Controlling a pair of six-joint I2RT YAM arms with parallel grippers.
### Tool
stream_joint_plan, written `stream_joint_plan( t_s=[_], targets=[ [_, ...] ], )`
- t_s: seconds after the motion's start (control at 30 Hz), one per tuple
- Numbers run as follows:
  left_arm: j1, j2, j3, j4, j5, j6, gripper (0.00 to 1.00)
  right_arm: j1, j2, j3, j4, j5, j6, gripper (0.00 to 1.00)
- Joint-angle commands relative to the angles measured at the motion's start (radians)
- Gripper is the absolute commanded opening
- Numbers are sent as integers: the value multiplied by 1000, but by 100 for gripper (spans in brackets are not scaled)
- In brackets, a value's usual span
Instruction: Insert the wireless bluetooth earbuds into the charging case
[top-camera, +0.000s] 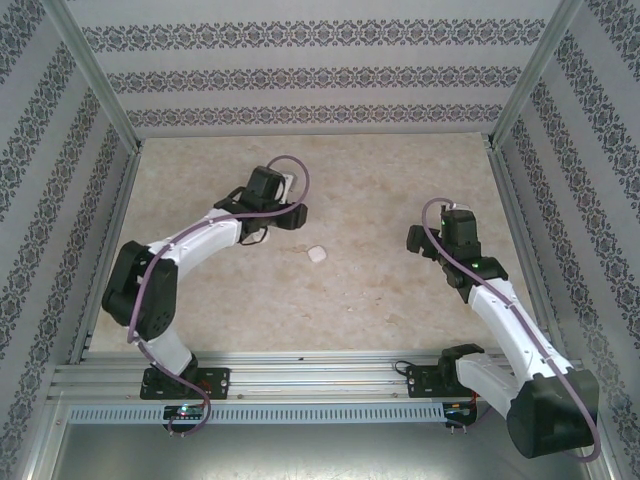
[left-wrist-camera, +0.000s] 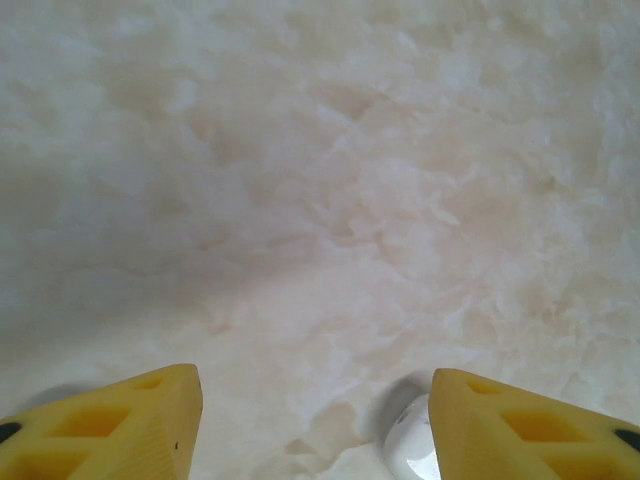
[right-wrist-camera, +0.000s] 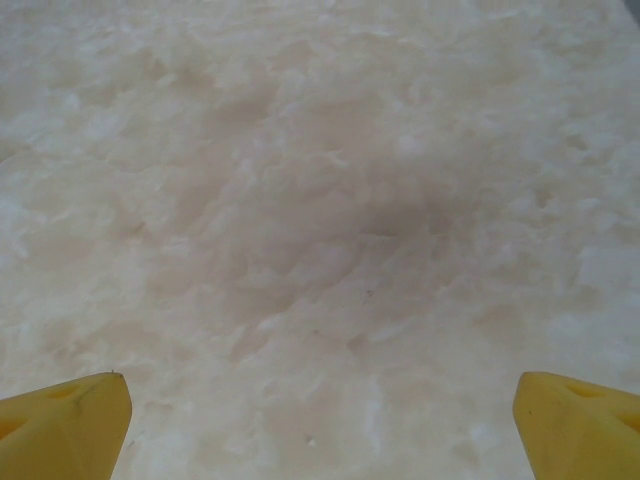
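On the left gripper (left-wrist-camera: 312, 388) the fingers stand partly apart, gripping nothing; a glossy white case (left-wrist-camera: 412, 452) lies just beside the finger at five o'clock. The right gripper (right-wrist-camera: 320, 385) gapes wide, empty, over the marble table (right-wrist-camera: 320, 200), the white case (top-camera: 317, 254) at its nine o'clock.

A small white rounded case (top-camera: 317, 254) lies flat near the middle of the tabletop (top-camera: 400, 310), well apart from every edge. The glossy white case (left-wrist-camera: 410, 448), partly cut off, rests just beside a finger of the left pincer (left-wrist-camera: 312, 390).
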Motion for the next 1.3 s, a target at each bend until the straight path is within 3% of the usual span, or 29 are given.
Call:
stream_joint_plan(
  t_s=[0.0,0.07,0.1,0.13,0.3,0.47,0.7,0.87,1.03,1.2,1.27],
  targets=[
    [58,-78,-52,-2,-47,95,67,-16,-33,-67,124,69,-68,98],
    [99,-120,-109,46,-54,111,81,-19,-43,-115,213,92,-94,98],
    [123,-140,-139,66,-56,118,98,-19,-47,-148,272,101,-109,98],
    [148,-158,-166,81,-61,124,100,-20,-50,-180,339,108,-122,98],
    [247,-249,-307,168,-103,203,100,-37,-25,-285,552,141,-143,98],
    [293,-335,-527,403,-161,291,100,-72,63,-299,667,129,-163,98],
    [355,-323,-697,652,-280,304,100,-104,198,-323,855,82,-174,98],
    [402,-263,-768,892,-210,275,100,-125,263,-312,942,56,-175,98],
    [428,-187,-767,1005,-126,225,100,-149,309,-312,998,50,-172,98],
    [428,-79,-840,1242,-121,235,100,-154,353,-312,1084,37,-180,98],
    [428,-90,-851,1234,-144,219,100,-154,379,-312,1128,28,-188,98]
  ],
)
